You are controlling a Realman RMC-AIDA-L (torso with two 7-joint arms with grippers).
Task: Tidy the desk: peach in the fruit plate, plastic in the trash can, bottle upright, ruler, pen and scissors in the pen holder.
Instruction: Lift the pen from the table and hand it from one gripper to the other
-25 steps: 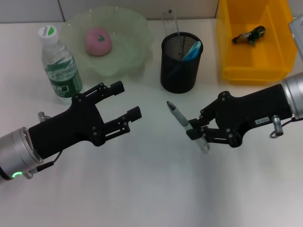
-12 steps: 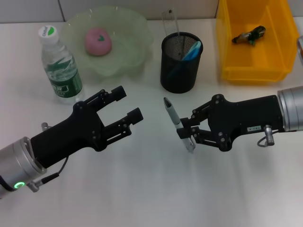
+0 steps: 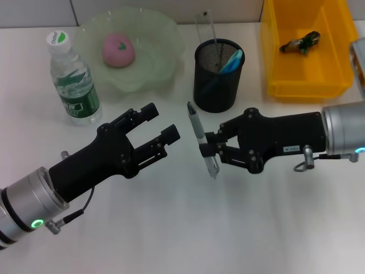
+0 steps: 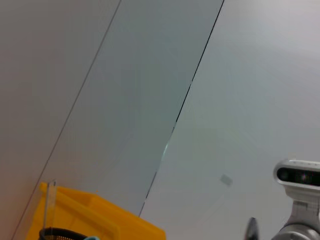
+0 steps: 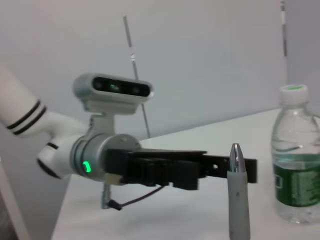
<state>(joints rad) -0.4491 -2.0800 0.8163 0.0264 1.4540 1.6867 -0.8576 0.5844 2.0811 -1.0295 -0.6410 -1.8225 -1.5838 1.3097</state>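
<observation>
White desk (image 3: 239,228), two black grippers meeting over its middle.

Right gripper (image 3: 210,149) is clamped on the pen (image 3: 199,134), held nearly upright in the air just in front of the mesh holder (image 3: 217,77); the ruler (image 3: 204,27) and something blue already stand in it. Left gripper (image 3: 161,121) hovers just beside the pen, fingers spread apart and holding nothing. Peach (image 3: 118,49) sits in the green plate (image 3: 159,34), the bottle (image 3: 71,80) stands upright near it, and the yellow bin (image 3: 274,51) at the far right holds a small wrapper (image 3: 299,42).
</observation>
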